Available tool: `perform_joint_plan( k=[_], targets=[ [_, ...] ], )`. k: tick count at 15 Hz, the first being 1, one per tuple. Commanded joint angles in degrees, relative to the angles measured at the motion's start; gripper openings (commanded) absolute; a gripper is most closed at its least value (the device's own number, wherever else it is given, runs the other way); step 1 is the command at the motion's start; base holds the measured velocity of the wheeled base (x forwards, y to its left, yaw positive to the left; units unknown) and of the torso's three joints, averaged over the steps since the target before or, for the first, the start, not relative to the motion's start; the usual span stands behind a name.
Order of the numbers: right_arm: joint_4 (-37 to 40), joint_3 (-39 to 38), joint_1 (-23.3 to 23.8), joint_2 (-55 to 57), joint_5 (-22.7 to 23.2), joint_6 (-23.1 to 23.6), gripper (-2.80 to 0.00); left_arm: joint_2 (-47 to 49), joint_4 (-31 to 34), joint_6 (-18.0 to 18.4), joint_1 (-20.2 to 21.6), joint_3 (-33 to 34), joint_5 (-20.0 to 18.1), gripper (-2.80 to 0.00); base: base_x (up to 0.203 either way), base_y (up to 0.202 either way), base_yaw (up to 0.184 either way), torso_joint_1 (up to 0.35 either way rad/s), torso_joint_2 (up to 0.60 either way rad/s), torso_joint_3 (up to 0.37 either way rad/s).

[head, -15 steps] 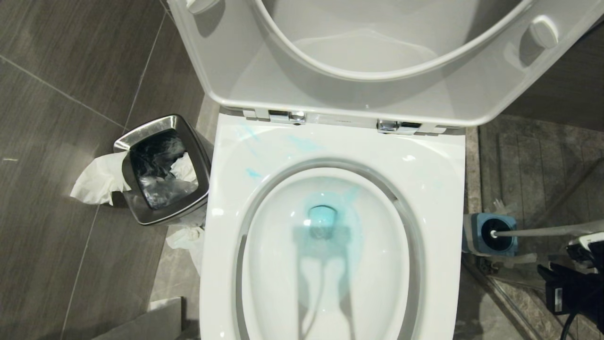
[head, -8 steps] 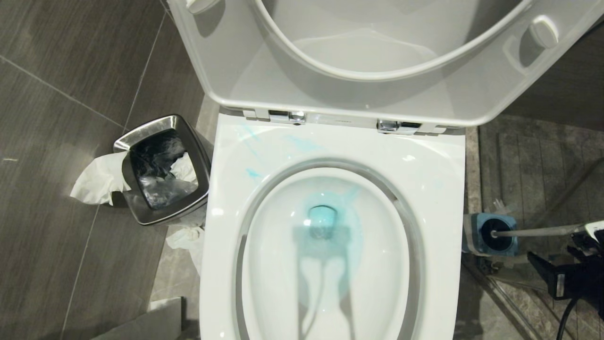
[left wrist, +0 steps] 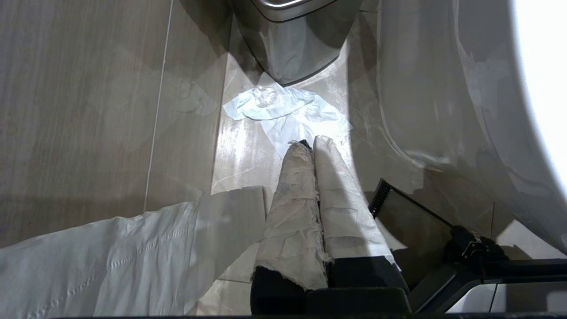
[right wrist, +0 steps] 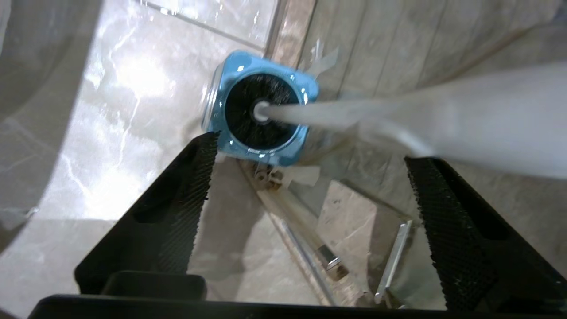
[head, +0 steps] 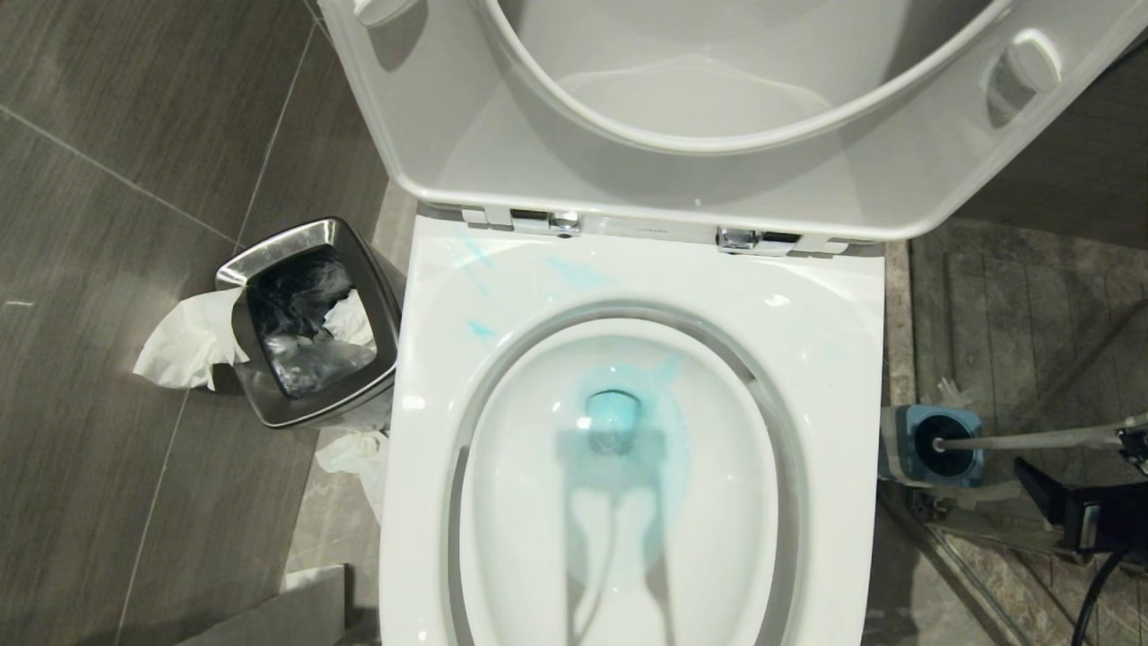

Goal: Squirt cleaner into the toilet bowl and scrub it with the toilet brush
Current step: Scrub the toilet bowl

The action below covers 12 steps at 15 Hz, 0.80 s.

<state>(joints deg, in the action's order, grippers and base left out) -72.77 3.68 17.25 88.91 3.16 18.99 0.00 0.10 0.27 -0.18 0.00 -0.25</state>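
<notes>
Where its handle blurs, toilet brush (right wrist: pixel 398 124) hides some of the floor.

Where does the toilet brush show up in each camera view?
Head view: toilet brush at the right edge, standing in its blue holder.
Left wrist view: not in it.
Right wrist view: its handle runs from the upper middle to the right edge.
Shared landmark: the blue holder.

One toilet bowl (head: pixel 834 341) sits in the middle, with one seat and lid (head: pixel 466 135) raised at the far side. One steel waste bin (head: pixel 309 323) stands to its left. One toilet brush (head: pixel 1031 440) rests in one blue base (head: pixel 897 444) on the right. Two chrome hinges (head: pixel 547 220) show. Two crumpled tissues (head: pixel 184 341) lie by the bin.
</notes>
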Motion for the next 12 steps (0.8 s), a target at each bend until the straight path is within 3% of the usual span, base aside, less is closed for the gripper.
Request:
perform_joint_plan(
  k=[1,9,12],
  targets=[
    [-0.45,0.69,0.06,-1.39,0.17,-0.05,0.0,0.0,-0.01,0.0,0.01,0.0,-0.02,-2.8,0.0,0.0,0.0,0.0,0.0,0.0],
    [-0.67,2.5,0.5,-1.19,0.74,-0.52,0.0,0.01,-0.01,0.0,0.01,0.01,-0.02,-2.8,0.0,0.0,0.0,0.0,0.0,0.0],
    [-1.24,3.33,0.59,-1.11,0.54,-3.42,0.0,0.02,-0.01,0.0,0.01,0.06,-0.02,-2.8,0.0,0.0,0.0,0.0,0.0,0.0]
  ],
)
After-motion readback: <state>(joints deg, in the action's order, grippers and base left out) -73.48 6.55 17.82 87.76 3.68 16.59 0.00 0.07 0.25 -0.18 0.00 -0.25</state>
